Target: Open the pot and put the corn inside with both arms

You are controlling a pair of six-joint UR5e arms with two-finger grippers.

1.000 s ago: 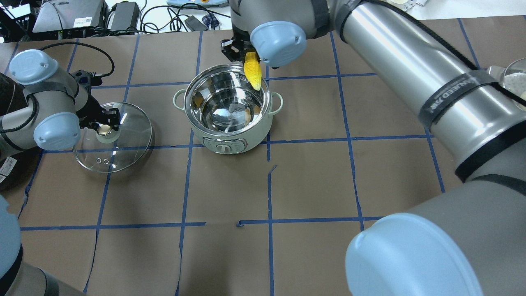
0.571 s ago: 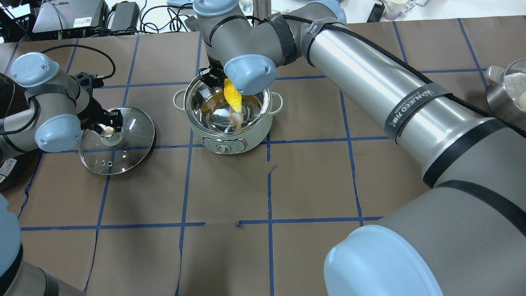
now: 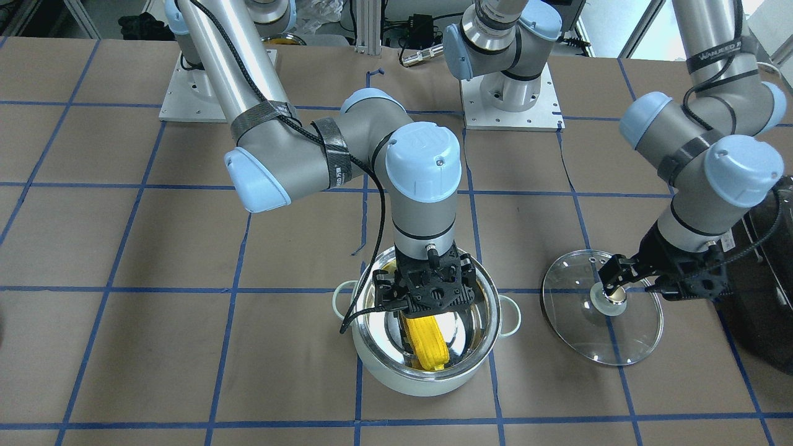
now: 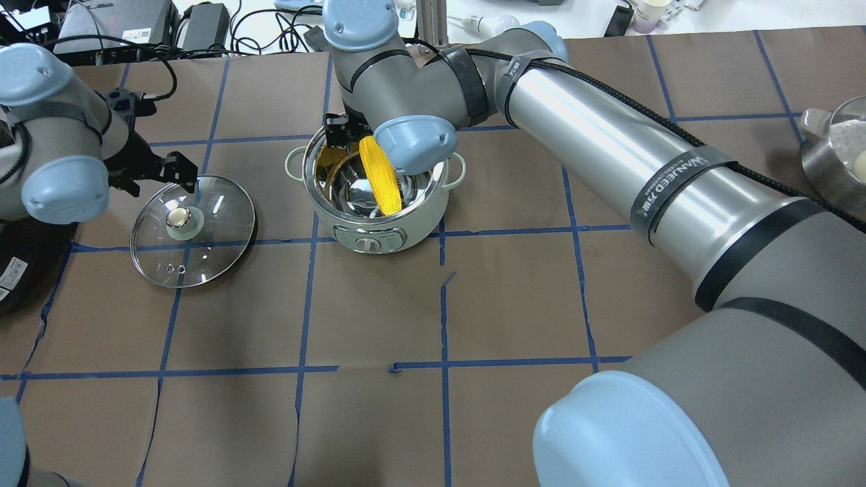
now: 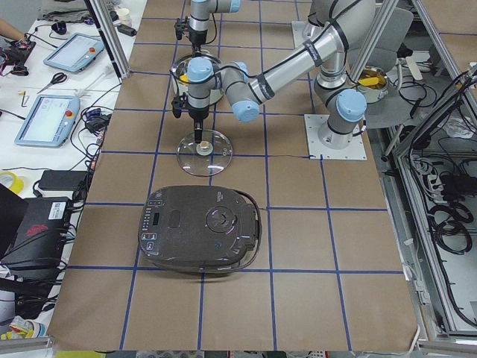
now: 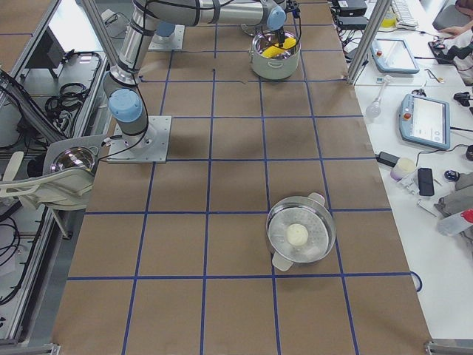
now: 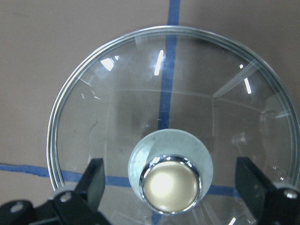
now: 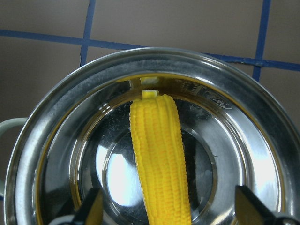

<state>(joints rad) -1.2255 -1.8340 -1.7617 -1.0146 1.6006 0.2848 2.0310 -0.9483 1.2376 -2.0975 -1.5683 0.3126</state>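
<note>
The mint-white pot stands lidless on the brown table; it also shows in the front view. The yellow corn lies slanted inside it, tip against the steel wall. My right gripper hangs just above the pot's mouth, open, its fingers well clear of the corn on both sides. The glass lid lies flat on the table to the pot's left. My left gripper is open just above the lid's brass knob, fingers wide apart and not touching it.
A big black appliance sits at the table's left end, close to the lid. A steel steamer bowl with a white ball in it stands far to the right. Cables and boxes line the far edge.
My right gripper came down over the pot and let go of the corn, which now lies inside. My left gripper opened off the lid's knob and rose; the lid rests on the table.
</note>
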